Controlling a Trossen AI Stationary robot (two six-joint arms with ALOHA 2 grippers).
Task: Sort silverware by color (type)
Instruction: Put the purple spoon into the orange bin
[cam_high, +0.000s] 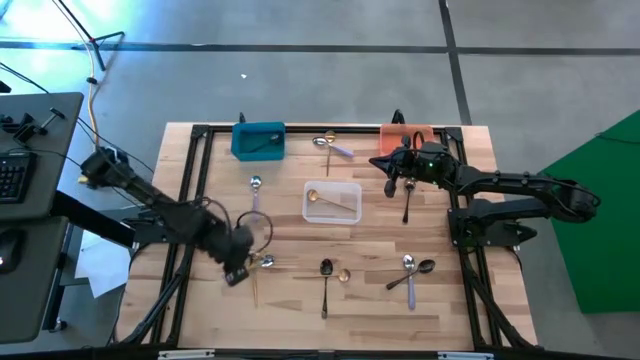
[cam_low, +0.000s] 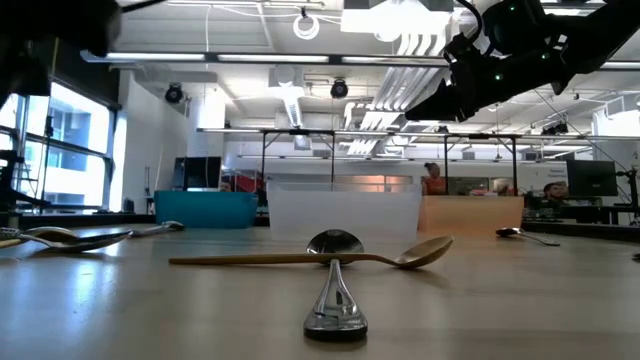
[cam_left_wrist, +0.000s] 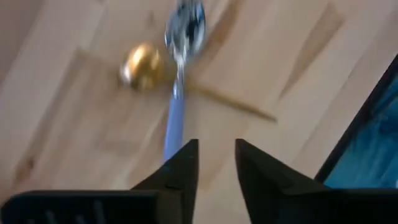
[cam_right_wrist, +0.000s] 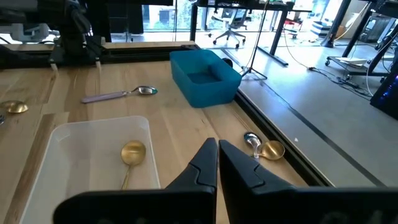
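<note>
Because these spoons are thin, stiff, light and slick, I judge the handle's middle the best place to pinch. My left pincer (cam_left_wrist: 216, 163) hovers released over a lilac-handled spoon (cam_left_wrist: 177, 93) crossing a gold spoon (cam_left_wrist: 144, 65) at the table's near left. My right pincer (cam_right_wrist: 217, 163), far right, looks shut and empty.

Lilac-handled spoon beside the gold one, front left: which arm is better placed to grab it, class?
Left. The left gripper hovers open over that spoon; the right gripper is far off by the orange bin.
</note>
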